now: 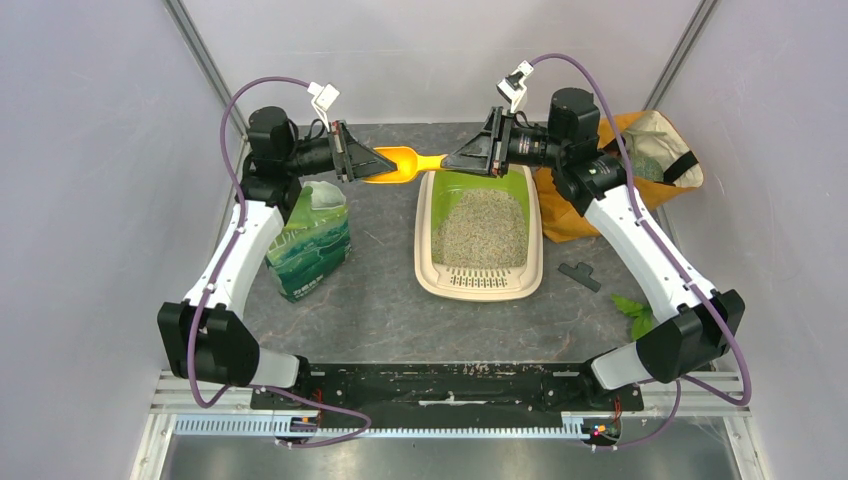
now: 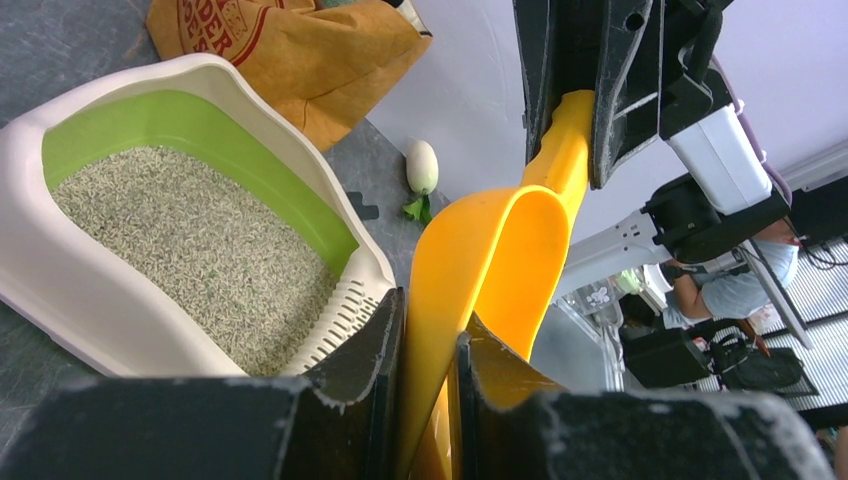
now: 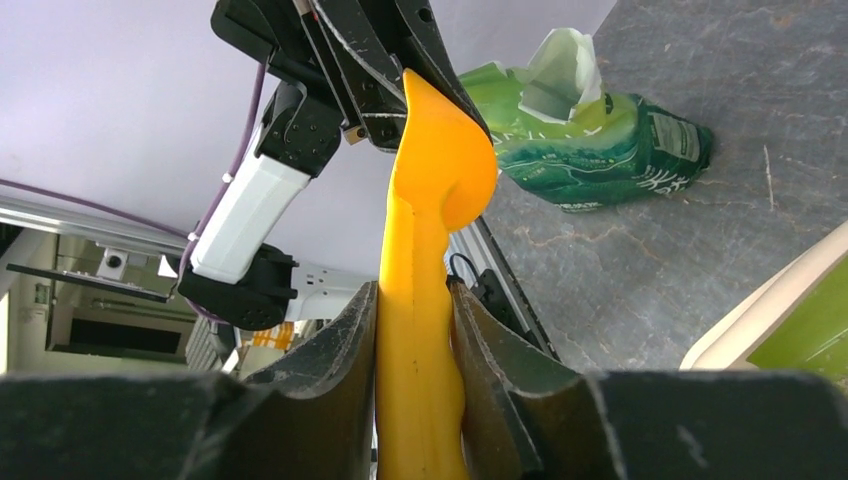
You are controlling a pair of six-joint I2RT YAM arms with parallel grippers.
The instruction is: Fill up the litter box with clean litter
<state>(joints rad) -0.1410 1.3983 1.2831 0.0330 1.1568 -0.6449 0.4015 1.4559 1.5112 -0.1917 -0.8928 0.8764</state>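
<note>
Both tools are clamped on the same orange scoop (image 1: 410,160), which hangs in the air as a bridge between them. The left tool (image 1: 385,163) pinches the wall of the bowl and the right tool (image 1: 452,160) pinches the handle, each with its jaws closed on the plastic. The scoop's long axis runs left to right, roughly level, with the bowl toward the left arm and the handle toward the right. The litter box (image 1: 428,270) sits on the surface below and to the near side of the handle end. Its own long axis runs far to near, the grate end toward the arm bases, and clean litter (image 1: 485,228) covers its floor between the green walls. The green bag (image 1: 312,245) stands under the left forearm, on the bowl's side and apart from the box. What shows of the bowl looks empty. I judge this a handover: the right arm is nearer the box and the left nearer the bag, so whichever tool lets go decides where the scoop travels.
</note>
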